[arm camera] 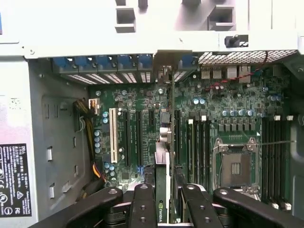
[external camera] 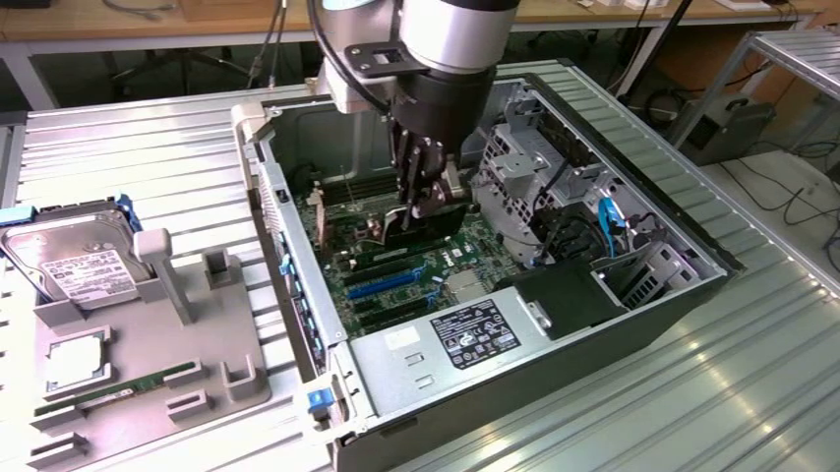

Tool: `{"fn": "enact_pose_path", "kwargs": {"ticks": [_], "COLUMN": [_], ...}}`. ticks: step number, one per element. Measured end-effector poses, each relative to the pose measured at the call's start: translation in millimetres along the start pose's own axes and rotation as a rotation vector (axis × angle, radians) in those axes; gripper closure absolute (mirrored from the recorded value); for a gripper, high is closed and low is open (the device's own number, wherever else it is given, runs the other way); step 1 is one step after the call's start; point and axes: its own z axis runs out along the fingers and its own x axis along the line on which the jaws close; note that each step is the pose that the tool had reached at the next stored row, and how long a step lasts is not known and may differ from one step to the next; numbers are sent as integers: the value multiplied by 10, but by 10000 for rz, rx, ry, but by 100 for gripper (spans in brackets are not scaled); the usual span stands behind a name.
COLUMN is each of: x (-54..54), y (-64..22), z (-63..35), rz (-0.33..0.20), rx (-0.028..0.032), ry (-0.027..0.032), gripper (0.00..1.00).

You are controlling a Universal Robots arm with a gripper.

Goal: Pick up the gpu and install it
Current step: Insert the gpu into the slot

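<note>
The gpu [arm camera: 161, 166] appears edge-on in the wrist view as a thin green card with a logo near the fingers. My gripper [arm camera: 164, 192] is shut on it, one black finger [arm camera: 142, 204] on each side. The card stands upright over the black expansion slots [arm camera: 142, 137] in the middle of the motherboard [arm camera: 209, 109]. I cannot tell whether its edge touches a slot. In the exterior view my gripper [external camera: 427, 202] reaches down into the open computer case [external camera: 683, 295], with the gpu [external camera: 444, 221] just above the board.
A drive cage [external camera: 525, 167] and cables stand close on the exterior view's right of the gripper. The power supply [external camera: 459, 334] fills the near end of the case. Outside it, a grey tray [external camera: 197, 324] holds a hard drive [external camera: 73, 265] and a RAM stick [external camera: 118, 388].
</note>
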Motion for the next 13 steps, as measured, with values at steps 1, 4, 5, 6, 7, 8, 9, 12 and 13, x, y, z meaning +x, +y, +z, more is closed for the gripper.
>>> {"fn": "enact_pose_path", "kwargs": {"ticks": [1, 4, 5, 6, 7, 8, 9, 12, 13], "x": [0, -1, -1, -1, -1, -1, -1, 0, -1], "y": [-3, -20, -21, -22, -23, -24, -24, -26, -26], "z": [17, 96, 113, 147, 171, 188, 207, 260, 284], "rz": [1, 3, 3, 3, 2, 2, 2, 3, 4], "rx": [0, 0, -1, 0, -1, 0, 0, -1, 0], "ry": [0, 0, 1, 0, 0, 0, 0, 1, 0], "gripper": [74, 74, 74, 74, 74, 74, 74, 74, 74]}}
